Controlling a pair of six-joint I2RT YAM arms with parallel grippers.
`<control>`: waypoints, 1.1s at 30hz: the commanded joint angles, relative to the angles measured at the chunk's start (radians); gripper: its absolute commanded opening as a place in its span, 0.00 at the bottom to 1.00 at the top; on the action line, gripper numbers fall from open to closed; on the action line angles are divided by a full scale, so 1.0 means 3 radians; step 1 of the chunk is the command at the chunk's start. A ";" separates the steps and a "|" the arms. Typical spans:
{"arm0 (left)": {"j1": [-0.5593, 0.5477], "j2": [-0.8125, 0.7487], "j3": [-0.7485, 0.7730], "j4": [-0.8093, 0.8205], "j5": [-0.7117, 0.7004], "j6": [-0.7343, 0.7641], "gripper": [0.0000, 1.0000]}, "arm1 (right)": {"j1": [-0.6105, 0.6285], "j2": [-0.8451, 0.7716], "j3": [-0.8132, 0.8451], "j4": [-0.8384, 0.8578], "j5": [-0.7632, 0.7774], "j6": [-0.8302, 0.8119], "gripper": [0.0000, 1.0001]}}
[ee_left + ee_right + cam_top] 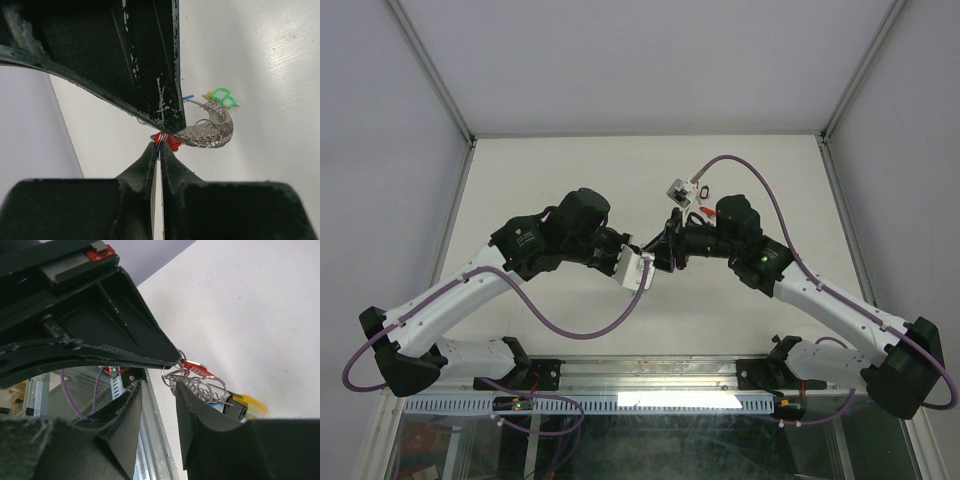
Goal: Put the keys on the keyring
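The left hand [159, 150] is closed tight, its tips pinching the wire at the near end of the keyring [210, 132], right beside the red key. The keyring hangs in the air between the two hands, well above the counter [260, 50], its silvery coils bunched up. A green key [221, 96] already sits at its far end beside a bit of the yellow arc, and a sliver of blue shows there too; whether that blue one is threaded on I cannot tell. The right hand [157, 390] has its jaws partly apart at the keyring, not yet gripping it. So the task looks part done: at least the green key is on, and the red one is at the wire but not clearly on it.
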 commanded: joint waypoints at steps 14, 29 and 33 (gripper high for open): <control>-0.0062 -0.0054 0.0133 0.0224 0.0122 0.0050 0.00 | -0.0006 0.0086 0.0184 0.0201 -0.0063 0.0132 0.33; -0.0073 -0.0026 0.0160 0.0224 0.0102 -0.0012 0.00 | -0.0003 0.0171 0.0156 0.0232 -0.0135 0.0164 0.24; -0.0073 -0.0005 0.0169 0.0227 0.0085 -0.0052 0.00 | 0.0003 0.0184 0.0154 0.0263 -0.0154 0.0162 0.23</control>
